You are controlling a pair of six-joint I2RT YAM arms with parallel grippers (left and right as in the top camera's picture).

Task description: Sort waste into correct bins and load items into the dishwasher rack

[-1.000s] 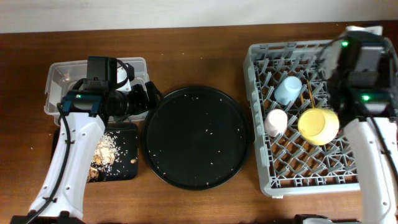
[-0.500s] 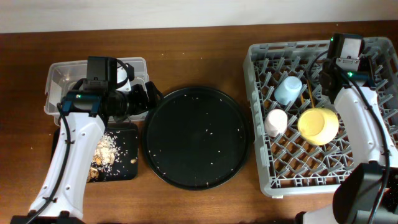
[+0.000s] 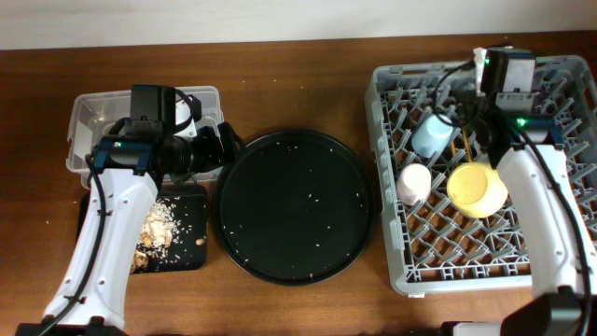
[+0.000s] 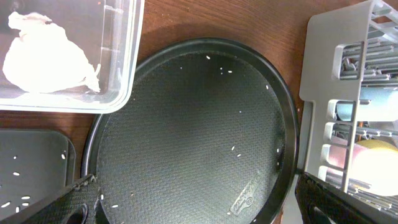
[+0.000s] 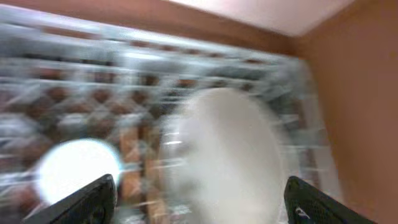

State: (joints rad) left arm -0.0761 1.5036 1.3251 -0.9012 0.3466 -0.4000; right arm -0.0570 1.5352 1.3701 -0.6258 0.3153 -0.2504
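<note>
The grey dishwasher rack [image 3: 392, 233] at the right holds a light blue cup [image 3: 432, 135], a pink-white cup [image 3: 413, 184], a yellow bowl [image 3: 477, 189] and brown chopsticks [image 3: 464, 140]. My right arm reaches over the rack's back edge. In the blurred right wrist view, my right gripper [image 5: 200, 196] is open, its fingers wide on either side of a white plate [image 5: 224, 149] without touching it. My left gripper [image 4: 193, 205] hangs open over the round black tray's left part. A crumpled tissue [image 4: 43, 56] lies in the clear box [image 4: 118, 74].
The large round black tray [image 3: 294, 205], dotted with rice crumbs, sits between the bins and the rack. The flat black tray [image 3: 182, 247] at front left holds tan food scraps [image 3: 159, 224]. The clear box [image 3: 93, 117] is behind it, partly under my left arm.
My right arm has moved left and down over the rack's back part, and its gripper has opened. The left arm has not moved.
</note>
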